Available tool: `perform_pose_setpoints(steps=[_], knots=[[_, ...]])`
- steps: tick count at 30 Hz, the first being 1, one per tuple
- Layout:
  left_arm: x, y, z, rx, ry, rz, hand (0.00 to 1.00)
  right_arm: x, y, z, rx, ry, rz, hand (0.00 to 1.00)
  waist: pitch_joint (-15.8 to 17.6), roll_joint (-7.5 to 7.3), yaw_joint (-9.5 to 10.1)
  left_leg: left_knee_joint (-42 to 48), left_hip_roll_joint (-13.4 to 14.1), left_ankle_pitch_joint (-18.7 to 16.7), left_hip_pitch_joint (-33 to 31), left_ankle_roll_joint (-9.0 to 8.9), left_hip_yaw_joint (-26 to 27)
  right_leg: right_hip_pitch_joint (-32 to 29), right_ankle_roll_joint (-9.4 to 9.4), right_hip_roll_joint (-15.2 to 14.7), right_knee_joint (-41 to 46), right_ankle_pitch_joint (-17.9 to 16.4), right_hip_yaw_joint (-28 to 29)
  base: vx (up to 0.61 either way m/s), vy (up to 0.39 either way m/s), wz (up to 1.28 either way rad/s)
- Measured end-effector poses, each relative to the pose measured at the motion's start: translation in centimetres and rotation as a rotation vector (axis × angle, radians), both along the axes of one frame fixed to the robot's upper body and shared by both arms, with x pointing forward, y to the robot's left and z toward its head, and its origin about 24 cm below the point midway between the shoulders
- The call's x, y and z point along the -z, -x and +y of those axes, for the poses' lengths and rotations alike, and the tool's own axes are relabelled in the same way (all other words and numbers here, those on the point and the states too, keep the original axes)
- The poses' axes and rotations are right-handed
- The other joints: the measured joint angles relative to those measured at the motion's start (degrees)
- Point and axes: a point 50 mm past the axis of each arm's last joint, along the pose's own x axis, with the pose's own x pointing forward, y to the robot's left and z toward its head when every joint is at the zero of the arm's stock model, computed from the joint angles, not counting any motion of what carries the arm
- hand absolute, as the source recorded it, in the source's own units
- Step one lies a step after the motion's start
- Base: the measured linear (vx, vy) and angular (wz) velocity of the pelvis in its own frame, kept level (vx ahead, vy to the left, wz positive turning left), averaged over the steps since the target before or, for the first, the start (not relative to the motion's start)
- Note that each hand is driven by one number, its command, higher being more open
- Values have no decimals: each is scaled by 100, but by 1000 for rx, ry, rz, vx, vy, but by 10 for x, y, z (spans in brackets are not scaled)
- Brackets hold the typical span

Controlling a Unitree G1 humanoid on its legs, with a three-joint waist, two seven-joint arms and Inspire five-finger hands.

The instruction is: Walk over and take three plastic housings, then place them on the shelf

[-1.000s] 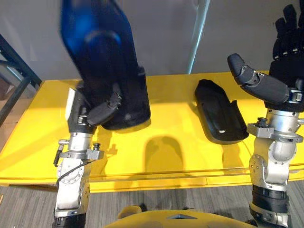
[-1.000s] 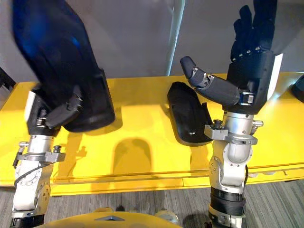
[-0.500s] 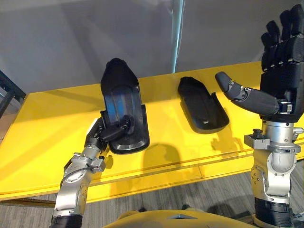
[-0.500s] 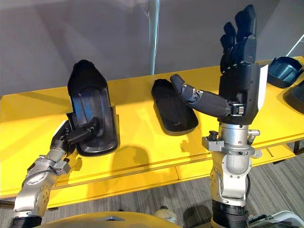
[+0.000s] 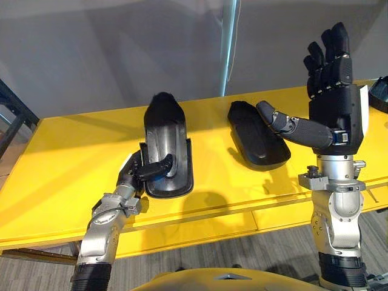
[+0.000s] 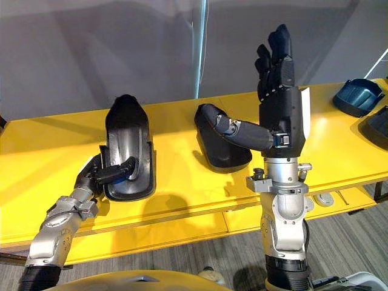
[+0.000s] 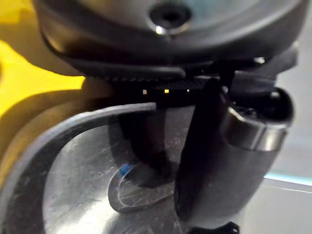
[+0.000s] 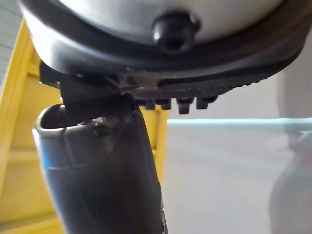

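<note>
Yellow table [image 5: 60, 163] against a grey wall. Left hand [image 5: 142, 173] is clamped, thumb inside, on the 6 o'clock end of a black plastic housing [image 5: 165, 142] lying hollow-up, long axis 12 to 6. A second housing [image 5: 254, 142] lies apart at its 3 o'clock, axis 11 to 5. Right hand [image 5: 333, 103], fingers straight and spread, is raised nearest it. Bare table surrounds both.

**Two black housings on the yellow tabletop [image 5: 60, 163]**

I see the left housing [image 5: 167, 136] lying lengthwise, hollow side up, with its rounded tip pointing away. My left hand [image 5: 140, 171] pinches its near end, thumb curled inside. The right housing [image 5: 257, 148] lies apart from it, hollow side up and slightly angled.
</note>
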Motion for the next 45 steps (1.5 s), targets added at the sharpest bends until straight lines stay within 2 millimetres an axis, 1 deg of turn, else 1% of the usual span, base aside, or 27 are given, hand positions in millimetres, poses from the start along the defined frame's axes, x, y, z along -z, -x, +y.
perform_pose_setpoints(steps=[3, 5, 7, 13, 15, 17, 22, 25, 27, 29, 30, 32, 33, 34, 36, 39, 43, 44, 45], knots=[[1, -6, -3, -19, -17, 0, 100, -1, -1, 1, -2, -3, -1, 100, -2, -4, 3, -121, -27, 72, 29, 3, -9, 2, 5, 0, -43, 44, -3, -47, 15, 2], [1, -11, -3, -46, -50, 1, 100, -2, -5, 4, -14, -11, -4, 100, -2, -7, -14, -298, -42, 169, 95, 7, -4, 9, 9, 13, -93, 96, 7, -81, 14, -5], [0, -18, -2, -64, -85, -1, 100, -1, -7, 5, -10, -22, 0, 100, 4, -24, -23, -450, -44, 253, 162, -36, 0, 4, 15, 38, -95, 102, 11, -83, 4, -3], [2, -21, -3, -147, -96, 6, 100, 1, -7, 4, 32, -80, 5, 100, 5, -32, -64, -451, -30, 285, 179, -47, 19, 6, 15, 52, -99, 99, 15, -24, -2, -2], [2, -22, -3, -176, -97, 5, 100, 2, -8, 4, 52, -102, 6, 100, 5, -32, -94, -451, -30, 324, 181, 4, 18, 6, 15, 53, -99, 101, 15, 0, 0, 0], [1, -22, -2, -213, -112, 2, 100, 3, -8, 3, 67, -119, 10, 100, 5, -35, -142, -451, -32, 326, 184, 6, 12, 6, 20, 52, -99, 106, 13, 0, 0, 0], [-12, -28, 7, -356, -156, -59, 100, 3, -8, -3, 125, -159, 16, 100, 6, -48, -148, -449, -39, 343, 184, 9, -4, 12, 26, 49, -107, 131, 11, 0, 0, 0], [-32, -27, 11, -446, -126, -162, 100, 3, -8, -8, 154, -175, 16, 100, 33, -93, -139, -444, -39, 343, 183, 9, -27, 22, 25, 50, -114, 132, -7, 15, 3, 3], [-61, -24, 9, -469, -94, -329, 100, 5, -8, -7, 152, -198, 23, 100, 62, -141, -133, -431, -39, 343, 185, 9, -44, 36, 25, 51, -122, 132, -19, 14, 3, 4], [-82, -21, 7, -463, -77, -455, 100, 7, -8, -4, 133, -220, 30, 100, 69, -151, -131, -430, -41, 342, 186, 9, -53, 45, 25, 49, -130, 132, -26, 0, 0, 0], [-99, -16, 6, -454, -62, -558, 100, 9, -9, -2, 115, -227, 40, 100, 69, -152, -128, -431, -46, 340, 188, 8, -60, 54, 25, 44, -139, 132, -31, 0, 0, 0], [-125, -6, 4, -419, -8, -728, 100, 11, -10, 0, 102, -231, 59, 100, 69, -151, -132, -434, -48, 335, 195, 6, -72, 79, 26, 44, -161, 132, -41, 0, 0, 0], [-130, -2, 4, -410, -2, -768, 100, 12, -10, 1, 99, -229, 66, 100, 69, -151, -135, -437, -48, 333, 199, 5, -79, 92, 27, 45, -172, 132, -48, -3, 0, 4], [-138, 6, 3, -395, 2, -834, 100, 13, -11, 1, 98, -227, 76, 100, 70, -149, -138, -448, -47, 328, 204, 1, -94, 114, 27, 48, -187, 132, -63, -6, -8, 5], [-143, 19, 3, -376, -3, -902, 100, 14, -10, 0, 98, -223, 84, 100, 72, -144, -137, -449, -44, 327, 193, 0, -125, 123, 27, 52, -206, 131, -99, -5, -9, 7], [-142, 31, 6, -339, 35, -939, 100, 17, -10, 0, 95, -204, 108, 100, 78, -137, -112, -450, -45, 326, 174, -1, -166, 135, 29, 52, -223, 130, -150, -1, -4, 7], [-139, 38, 12, -324, 38, -949, 100, 22, -7, 0, 96, -196, 129, 100, 78, -138, -14, -449, -49, 325, 166, -3, -196, 159, 29, 53, -260, 130, -181, 7, 1, 5], [-125, 55, 22, -424, 124, -938, 100, 23, -7, 0, 97, -187, 133, 100, 89, -157, 29, -449, -59, 326, 101, -3, -356, 209, 17, 48, -296, 117, -357, 0, 0, 0], [-125, 55, 21, -422, 124, -938, 100, 23, -7, 0, 97, -187, 133, 100, 89, -157, 29, -449, -58, 326, 101, -3, -356, 209, 17, 48, -296, 117, -357, 0, 0, 0]])
